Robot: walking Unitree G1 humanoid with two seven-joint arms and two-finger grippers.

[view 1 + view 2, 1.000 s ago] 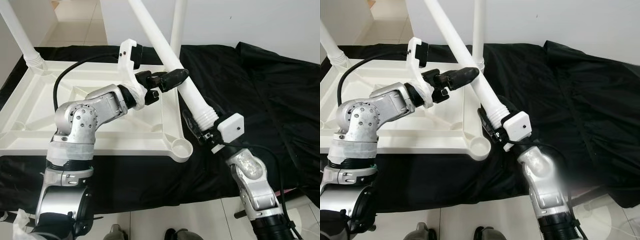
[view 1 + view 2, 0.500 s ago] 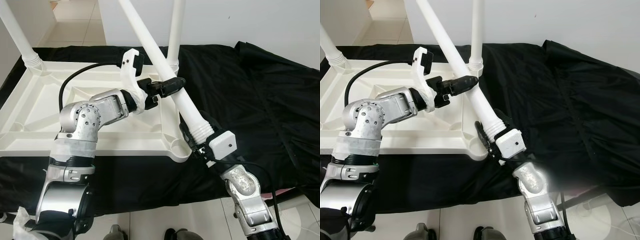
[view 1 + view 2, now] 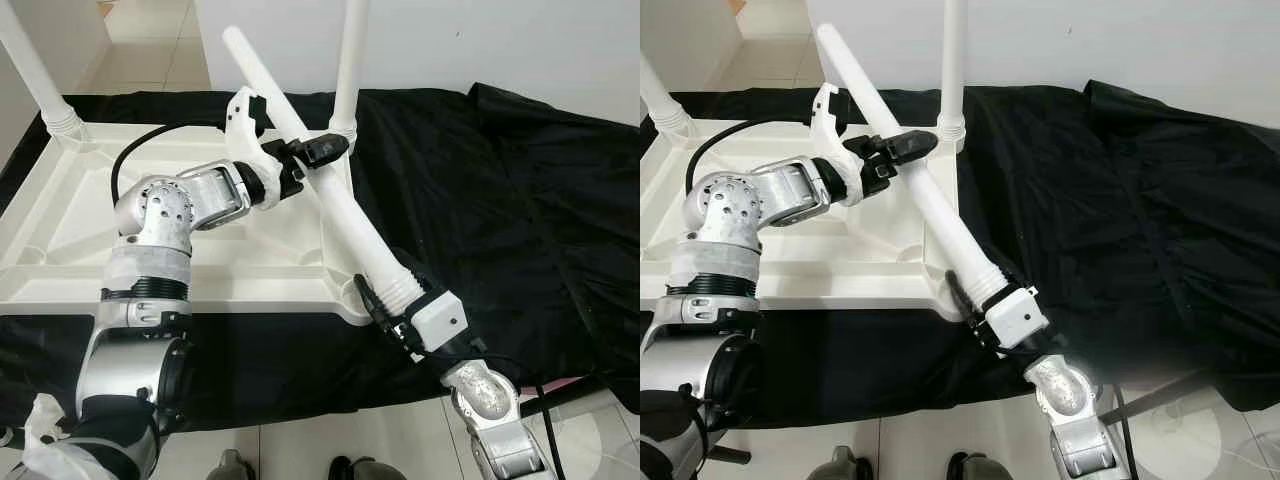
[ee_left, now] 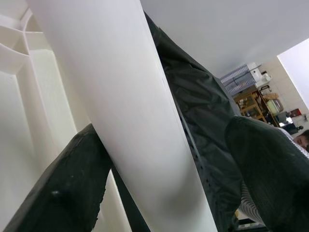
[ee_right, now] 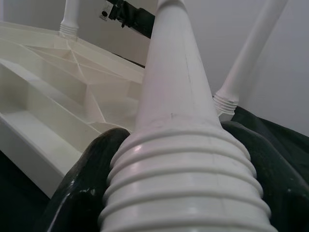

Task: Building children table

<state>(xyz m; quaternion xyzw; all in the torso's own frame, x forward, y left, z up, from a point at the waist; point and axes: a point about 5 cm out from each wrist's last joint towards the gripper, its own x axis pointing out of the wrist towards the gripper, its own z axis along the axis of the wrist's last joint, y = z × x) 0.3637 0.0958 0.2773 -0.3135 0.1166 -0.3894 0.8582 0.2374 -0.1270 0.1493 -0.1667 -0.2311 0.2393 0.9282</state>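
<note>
The white children's table top (image 3: 60, 230) lies upside down on a black cloth. Two white legs stand in its far corners, one at the right (image 3: 350, 70) and one at the left (image 3: 35, 70). A third loose table leg (image 3: 335, 205) slants across the top's right side. My left gripper (image 3: 320, 152) is open around its upper shaft, with a finger (image 4: 63, 193) on each side. My right gripper (image 3: 380, 298) is shut on the leg's ribbed threaded end (image 5: 183, 188), right beside the table's near right corner (image 3: 350, 312). That corner's socket is partly hidden behind a finger of that gripper.
The black cloth (image 3: 500, 200) spreads in folds to the right of the table top. A white wall (image 3: 500, 40) stands behind, and tiled floor (image 3: 300, 445) runs along the front edge. The table's ribbed underside (image 5: 53, 82) has raised edges.
The loose leg has tipped lower, so its free end is now in view. Its threaded end and my right gripper have moved down and left to the near right corner. My left gripper shifted left along the shaft.
</note>
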